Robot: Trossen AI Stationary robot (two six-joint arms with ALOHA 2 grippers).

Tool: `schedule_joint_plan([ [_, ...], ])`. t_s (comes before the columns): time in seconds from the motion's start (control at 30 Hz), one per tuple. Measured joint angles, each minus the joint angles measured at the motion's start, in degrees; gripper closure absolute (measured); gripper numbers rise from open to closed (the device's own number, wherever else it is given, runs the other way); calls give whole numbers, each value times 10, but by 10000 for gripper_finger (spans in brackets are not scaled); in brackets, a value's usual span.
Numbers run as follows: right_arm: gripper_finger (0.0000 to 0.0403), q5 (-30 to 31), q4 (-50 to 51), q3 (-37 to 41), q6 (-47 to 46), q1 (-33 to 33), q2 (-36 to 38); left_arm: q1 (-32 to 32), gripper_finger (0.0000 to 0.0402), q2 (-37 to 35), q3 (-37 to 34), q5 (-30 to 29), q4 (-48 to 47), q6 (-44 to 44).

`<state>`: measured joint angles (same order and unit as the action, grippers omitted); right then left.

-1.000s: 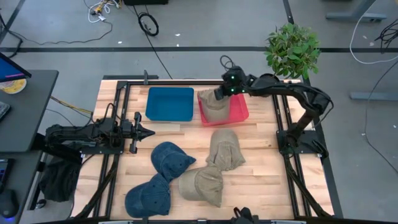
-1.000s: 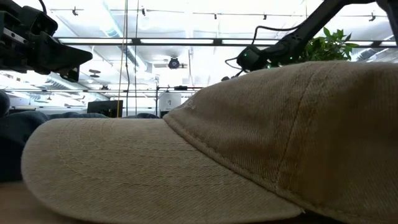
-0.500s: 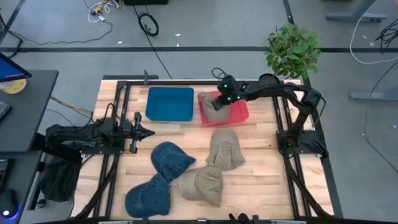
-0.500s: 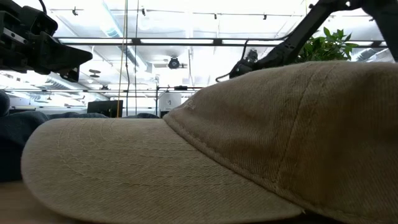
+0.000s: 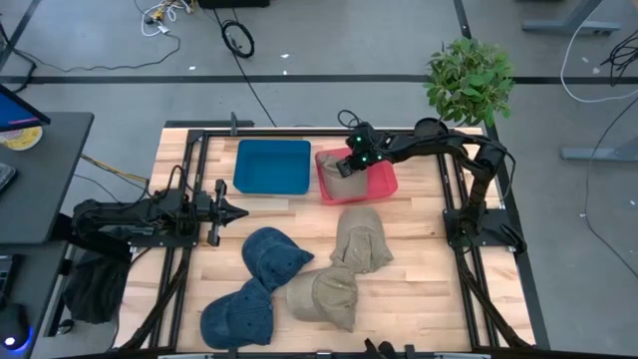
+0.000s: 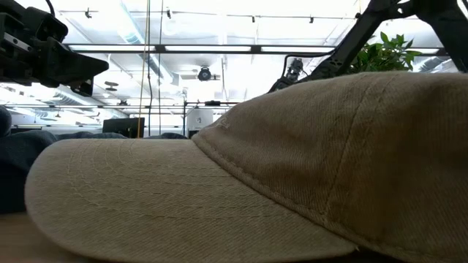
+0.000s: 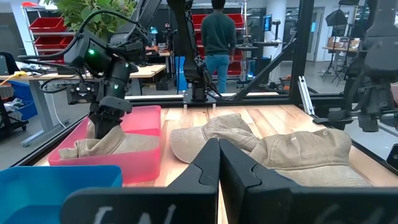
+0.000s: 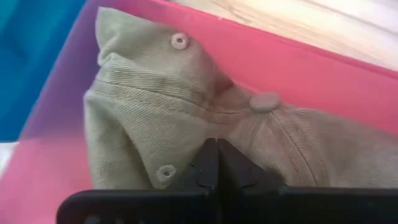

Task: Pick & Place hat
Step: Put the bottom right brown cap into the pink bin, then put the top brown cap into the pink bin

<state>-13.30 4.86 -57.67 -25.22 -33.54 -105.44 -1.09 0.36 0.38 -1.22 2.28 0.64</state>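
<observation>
My right gripper (image 5: 346,167) reaches into the pink bin (image 5: 383,179), its fingers pressed together, pinching the crumpled khaki cap (image 8: 186,118) that lies inside; the blue bin (image 5: 272,167) sits just beside; my left gripper (image 5: 239,210) waits closed at the table's (image 5: 419,289) left side; two more khaki caps (image 5: 361,239) and two denim caps (image 5: 274,254) lie on the wood.

A khaki cap (image 5: 344,170) sits in a pink bin (image 5: 382,179). Beside the pink bin stands a plain blue bin (image 5: 271,167). Near the pink bin lie two more khaki caps (image 5: 361,239) (image 5: 324,296); farther from it, two denim-blue caps (image 5: 272,256) (image 5: 237,315). The table (image 5: 419,289) is pale wood-grain under black rails. Behind the pink bin, a green leafy plant (image 5: 469,80).
</observation>
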Motion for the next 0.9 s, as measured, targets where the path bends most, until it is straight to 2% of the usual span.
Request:
schedule_joint_plan([
  [0.13, 399, -32, 0, 0, -9, -3, 15, 0, 399, 0, 0, 0, 0, 0],
  [0.27, 375, -26, -2, 0, -8, -2, 32, 0, 399, 0, 0, 0, 0, 0],
  [0.43, 321, 1, -10, 0, 3, -3, 65, 0, 399, 0, 0, 0, 0, 0],
  [0.6, 253, -5, -3, 0, 3, -5, 103, 0, 399, 0, 0, 0, 0, 0],
  [0.7, 219, -38, 12, 0, 7, -2, 124, 0, 399, 0, 0, 0, 0, 0],
  [0.9, 176, -165, 103, 0, 21, -2, 176, 0, 399, 0, 0, 0, 0, 0],
])
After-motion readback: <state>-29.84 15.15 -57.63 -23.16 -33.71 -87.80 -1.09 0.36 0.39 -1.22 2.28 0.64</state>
